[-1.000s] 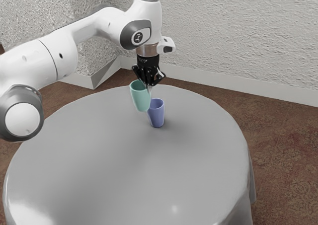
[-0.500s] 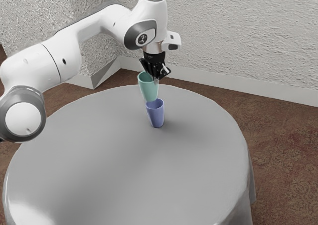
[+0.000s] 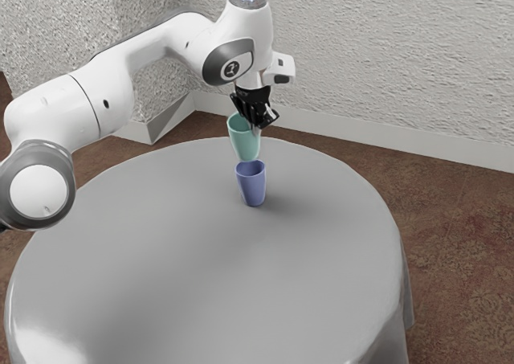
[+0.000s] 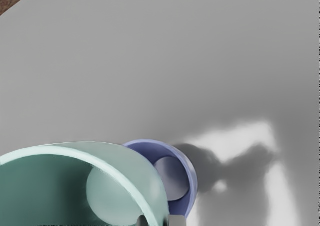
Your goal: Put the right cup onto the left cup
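The green cup [image 3: 244, 143] hangs in the air near the upper middle of the exterior view, slightly tilted, its base just over the purple cup [image 3: 252, 187]; whether they touch, I can't tell from here; the end effector [image 3: 256, 128] has its rim pinched between both fingers; the purple cup stands upright on the round grey table [image 3: 161, 284], and the wrist view shows into its mouth past the green one's wall; the white arm [image 3: 144, 47] reaches in from the exterior view's left.
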Available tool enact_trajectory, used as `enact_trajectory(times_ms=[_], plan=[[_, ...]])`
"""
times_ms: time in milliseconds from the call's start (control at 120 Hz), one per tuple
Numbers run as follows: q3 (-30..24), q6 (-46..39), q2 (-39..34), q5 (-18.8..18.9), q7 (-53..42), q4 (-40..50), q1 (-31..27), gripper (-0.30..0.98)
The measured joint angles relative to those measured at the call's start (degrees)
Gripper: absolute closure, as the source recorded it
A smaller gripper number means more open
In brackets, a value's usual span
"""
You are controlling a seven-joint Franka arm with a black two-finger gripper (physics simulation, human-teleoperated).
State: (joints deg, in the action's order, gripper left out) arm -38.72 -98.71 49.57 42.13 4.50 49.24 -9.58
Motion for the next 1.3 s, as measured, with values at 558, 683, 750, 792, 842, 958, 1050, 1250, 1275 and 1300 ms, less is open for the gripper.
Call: enact_trajectory(times_ms=[558,683,750,792,842,958,1050,1250,1275,1300], plan=[[0.8,-0.8,2.2,-2.4,0.1,0.5,0.0,0.79],[0.8,-1.1,2.5,-2.4,0.1,0.6,-0.1,0.77],[0.8,-1.1,2.5,-2.6,0.1,0.7,-0.2,0.64],[0.9,-1.0,2.5,-3.0,0.1,0.7,-0.4,0.55],[0.9,-0.9,2.4,-3.4,0.2,0.7,-0.7,0.44],[0.9,-0.4,1.4,-3.9,0.6,0.8,-0.8,0.25],[0.9,0.2,-1.2,-4.4,0.9,2.2,-0.9,0.16],[7.1,0.5,-10.9,-11.9,1.3,12.4,-0.9,0.06],[7.4,0.5,-12.1,-12.9,1.4,13.8,-1.0,0.06],[8.1,0.5,-13.4,-13.9,1.4,15.2,-1.0,0.05]])
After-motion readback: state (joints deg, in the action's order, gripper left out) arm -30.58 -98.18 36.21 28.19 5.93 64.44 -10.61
